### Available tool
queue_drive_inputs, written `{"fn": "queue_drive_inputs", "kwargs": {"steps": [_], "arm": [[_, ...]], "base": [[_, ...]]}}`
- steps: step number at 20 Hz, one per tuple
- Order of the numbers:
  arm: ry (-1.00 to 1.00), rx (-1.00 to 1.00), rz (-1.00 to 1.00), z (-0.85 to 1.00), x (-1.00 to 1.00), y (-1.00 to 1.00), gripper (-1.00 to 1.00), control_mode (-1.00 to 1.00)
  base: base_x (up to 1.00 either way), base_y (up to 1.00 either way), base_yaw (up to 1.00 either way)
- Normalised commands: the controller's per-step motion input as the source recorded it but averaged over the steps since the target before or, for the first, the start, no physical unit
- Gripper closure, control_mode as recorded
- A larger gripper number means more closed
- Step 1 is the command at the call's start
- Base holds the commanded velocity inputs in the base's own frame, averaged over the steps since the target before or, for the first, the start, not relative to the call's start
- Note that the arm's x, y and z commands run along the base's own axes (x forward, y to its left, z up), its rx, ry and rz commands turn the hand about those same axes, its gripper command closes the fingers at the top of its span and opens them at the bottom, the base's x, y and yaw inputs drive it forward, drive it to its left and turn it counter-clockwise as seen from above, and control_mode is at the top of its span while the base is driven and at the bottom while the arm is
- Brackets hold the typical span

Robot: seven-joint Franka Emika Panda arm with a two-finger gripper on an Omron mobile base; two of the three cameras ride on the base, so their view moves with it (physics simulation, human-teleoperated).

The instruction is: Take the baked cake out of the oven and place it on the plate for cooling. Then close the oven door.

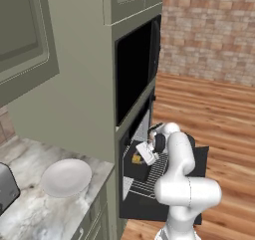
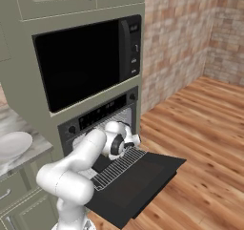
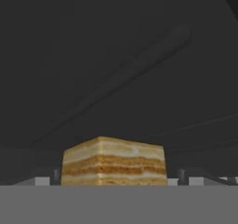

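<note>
The oven (image 2: 102, 113) stands open, with its oven door (image 2: 143, 181) folded down flat and the wire rack (image 2: 119, 166) pulled out over it. The baked cake (image 3: 114, 165), a small golden layered block, sits on a dark tray on the rack just ahead of my hand. From the left it shows as a yellow speck (image 1: 136, 159) at the oven mouth. My gripper (image 1: 141, 156) reaches into the cavity right beside the cake, open, with nothing between its fingers. On the marble counter to the left lies the white plate (image 1: 66, 177), also visible from the right side (image 2: 13, 144).
A silver toaster (image 1: 6, 186) stands at the counter's left edge. The black microwave (image 2: 86, 62) sits above the oven. Wood floor (image 2: 200, 129) stretches to the right of the lowered door, up to a brick wall (image 1: 209, 30).
</note>
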Motion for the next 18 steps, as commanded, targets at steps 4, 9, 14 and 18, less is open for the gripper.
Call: {"fn": "queue_drive_inputs", "kwargs": {"steps": [4, 9, 14, 18], "arm": [[0.03, 0.00, -0.04, 0.00, 0.00, 0.27, -1.00, -1.00], [0.00, 0.00, -0.06, -0.02, 0.00, 0.04, 1.00, -1.00], [-0.01, 0.00, -0.12, -0.02, 0.00, -0.05, 1.00, -1.00], [-0.13, -0.02, -0.09, 0.00, -0.18, -0.08, 1.00, -1.00]], "base": [[0.00, 0.00, 0.00], [0.00, 0.00, 0.00], [0.00, 0.00, 0.00], [0.00, 0.00, 0.00]]}}
